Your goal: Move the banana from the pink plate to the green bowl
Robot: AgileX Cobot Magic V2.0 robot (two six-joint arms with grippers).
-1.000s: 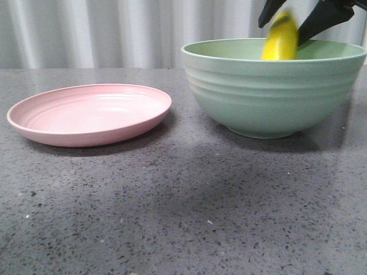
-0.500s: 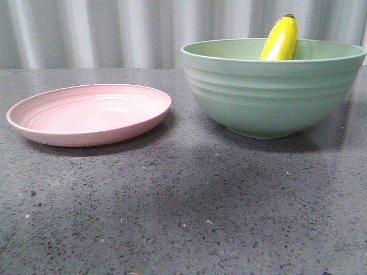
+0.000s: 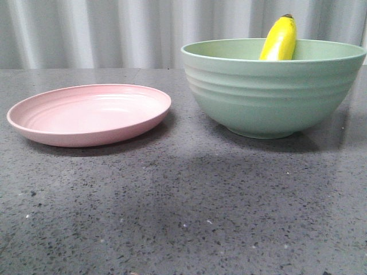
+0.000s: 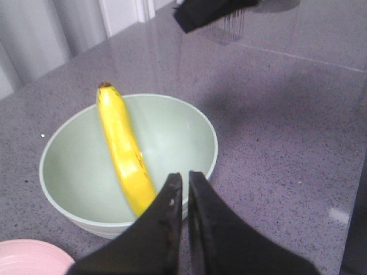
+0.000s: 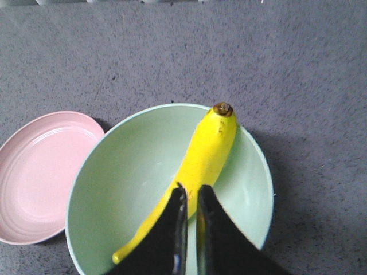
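Note:
The yellow banana (image 3: 279, 39) lies in the green bowl (image 3: 269, 97), leaning on the far wall with its dark tip above the rim. The pink plate (image 3: 86, 114) is empty, to the left of the bowl. No gripper shows in the front view. In the left wrist view my left gripper (image 4: 185, 175) is shut and empty, above the bowl's (image 4: 178, 132) near rim, beside the banana (image 4: 123, 149). In the right wrist view my right gripper (image 5: 190, 189) is shut and empty, high above the banana (image 5: 209, 149), the bowl (image 5: 126, 172) and the plate (image 5: 40, 172).
The grey speckled table (image 3: 183, 212) runs to a pale curtain (image 3: 114, 28) at the back. A black arm part (image 4: 206, 11) hangs beyond the bowl in the left wrist view.
Earlier a black gripper was round the banana above the bowl. It has let go and left the front view. The banana now rests still against the bowl's wall.

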